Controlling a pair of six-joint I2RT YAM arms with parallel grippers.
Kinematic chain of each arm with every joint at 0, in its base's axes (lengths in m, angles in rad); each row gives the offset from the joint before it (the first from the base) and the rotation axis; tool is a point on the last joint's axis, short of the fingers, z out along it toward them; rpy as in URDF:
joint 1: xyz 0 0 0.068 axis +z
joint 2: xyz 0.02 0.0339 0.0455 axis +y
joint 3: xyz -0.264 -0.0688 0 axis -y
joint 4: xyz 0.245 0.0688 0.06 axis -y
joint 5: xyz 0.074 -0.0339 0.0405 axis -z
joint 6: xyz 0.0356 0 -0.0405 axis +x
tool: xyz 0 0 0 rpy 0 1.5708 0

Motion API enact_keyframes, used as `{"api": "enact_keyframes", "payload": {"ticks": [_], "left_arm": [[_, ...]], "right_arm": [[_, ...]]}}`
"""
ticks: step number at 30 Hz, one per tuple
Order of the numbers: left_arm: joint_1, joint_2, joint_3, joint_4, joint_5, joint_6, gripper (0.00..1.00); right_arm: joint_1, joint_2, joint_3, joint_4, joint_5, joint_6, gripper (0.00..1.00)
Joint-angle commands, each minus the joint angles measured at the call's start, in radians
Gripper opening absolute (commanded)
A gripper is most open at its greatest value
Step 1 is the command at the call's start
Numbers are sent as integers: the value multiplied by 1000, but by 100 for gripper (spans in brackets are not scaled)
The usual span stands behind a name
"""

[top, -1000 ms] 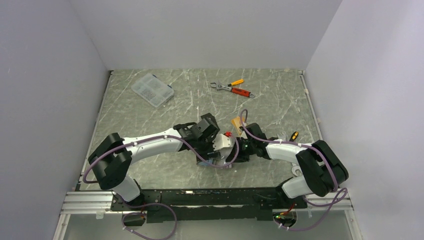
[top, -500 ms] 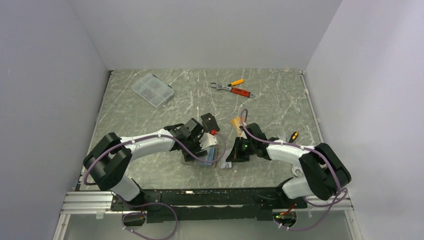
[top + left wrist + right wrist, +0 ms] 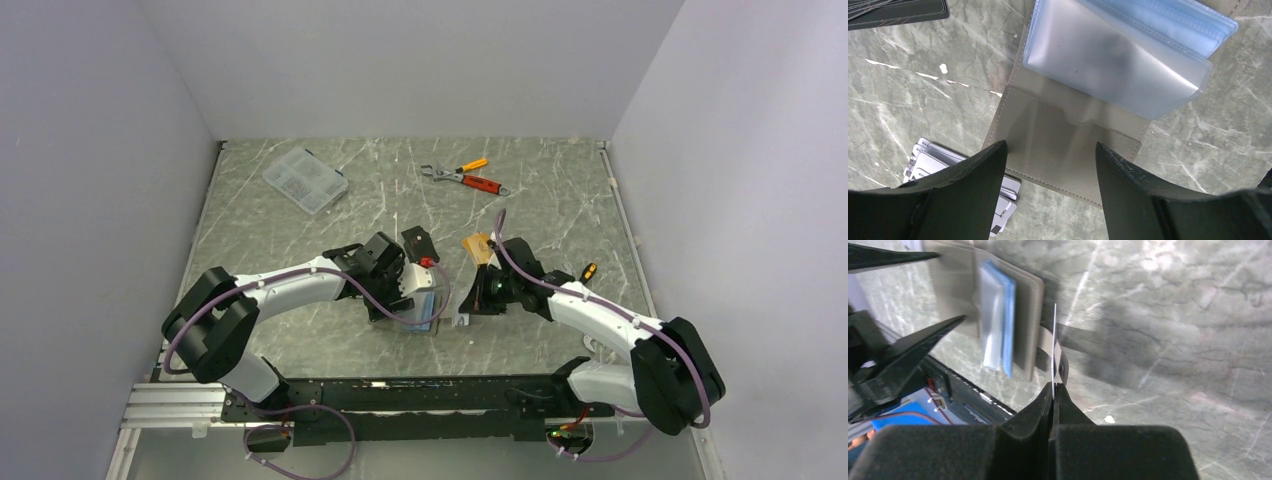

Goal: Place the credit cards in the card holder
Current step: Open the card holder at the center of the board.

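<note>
Right gripper (image 3: 1053,390), pinching a silvery card (image 3: 1054,347), had drawn apart from my left gripper (image 3: 1048,150), spread over the open card holder (image 3: 1063,135); insertion, I judged, came next.

A grey-green marbled table (image 3: 570,200) is enclosed on three sides by plain pale walls (image 3: 400,70) and is lit evenly.

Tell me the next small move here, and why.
Probably ease the right gripper toward the card holder: it is shut on a thin card held edge-on just beside the holder, whose plastic sleeves lie exposed, while the left gripper stands open over it.
</note>
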Motion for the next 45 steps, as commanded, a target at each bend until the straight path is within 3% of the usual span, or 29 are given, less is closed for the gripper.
{"api": "enact_keyframes", "payload": {"ticks": [1, 14, 21, 45], "left_arm": [[-1, 10, 26, -7, 26, 12, 70], [-2, -14, 37, -20, 29, 1, 68], [-1, -29, 30, -22, 22, -2, 67], [-1, -49, -12, -3, 15, 12, 63]], "right_arm": [[8, -31, 58, 39, -70, -16, 0], [121, 49, 129, 118, -121, -43, 0], [135, 156, 105, 134, -151, -47, 0], [134, 292, 95, 174, -215, -49, 0]]}}
